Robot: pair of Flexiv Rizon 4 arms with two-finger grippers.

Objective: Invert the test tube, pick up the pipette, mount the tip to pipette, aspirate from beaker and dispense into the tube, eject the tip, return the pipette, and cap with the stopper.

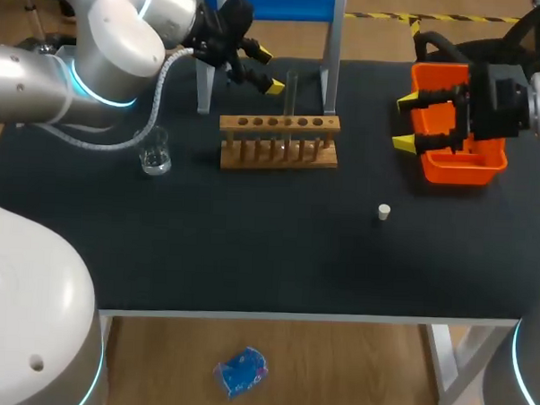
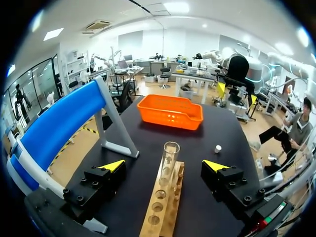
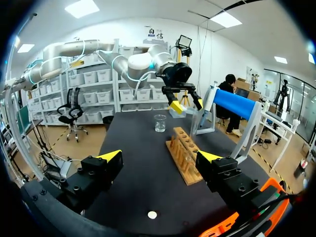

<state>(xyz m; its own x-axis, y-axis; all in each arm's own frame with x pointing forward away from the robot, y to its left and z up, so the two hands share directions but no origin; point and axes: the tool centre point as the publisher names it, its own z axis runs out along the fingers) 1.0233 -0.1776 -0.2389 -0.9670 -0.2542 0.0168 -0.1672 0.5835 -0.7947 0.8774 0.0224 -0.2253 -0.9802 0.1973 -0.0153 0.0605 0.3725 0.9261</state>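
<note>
On wooden rack (image 1: 279, 129): test tube (image 1: 291, 94) upright.

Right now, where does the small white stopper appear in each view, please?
Head view: small white stopper right of the wooden tube rack.
Left wrist view: ahead of left claw, beside rack's far end.
Right wrist view: under right claw, nearer than rack.
Landmark: the rack.
</note>
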